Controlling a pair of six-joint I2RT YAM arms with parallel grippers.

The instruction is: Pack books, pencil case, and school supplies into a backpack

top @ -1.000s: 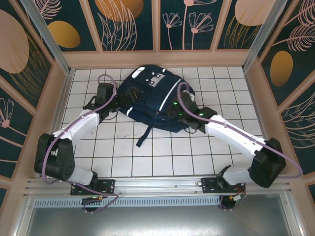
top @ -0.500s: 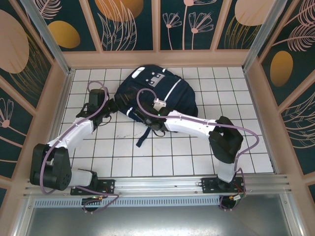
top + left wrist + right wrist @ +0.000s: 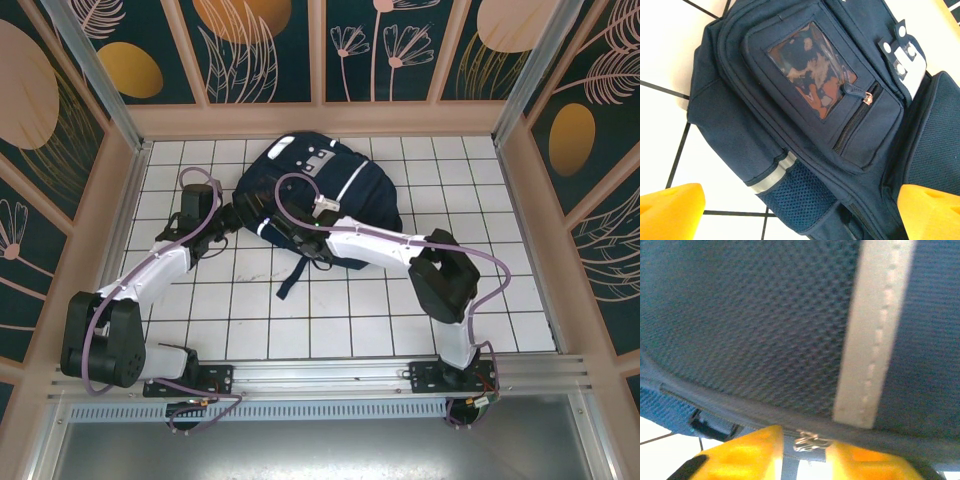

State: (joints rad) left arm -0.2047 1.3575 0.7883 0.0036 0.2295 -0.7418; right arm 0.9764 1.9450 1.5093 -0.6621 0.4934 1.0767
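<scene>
Both arms are bolted to the metal rail along the bottom edge of the overhead view, and a broad stretch of the white tiled table lies open between them in the lower middle of the frame. The right arm bends at an elbow at lower right, its forearm reaching leftward across the tiles to the near edge of the backpack. The backpack lies flat at upper centre, with a black strap trailing down toward mid-frame. The right gripper sits at that near edge. In its wrist view, along the bottom, the yellow fingers stand close together with a slim gap, and a small metal zip pull sits right at their tips, below navy mesh and a pale stripe. Whether the pull is pinched cannot be told. The left gripper hangs just beside the bag's left edge, spread wide and holding nothing. Its own fingertips show in the lower corners of its wrist view, with a window pocket and a mesh side pocket between and above them. Open tile flanks the bag on both sides out to the peach side walls, wider at right. A narrow band of tile separates its far edge from the back wall.
</scene>
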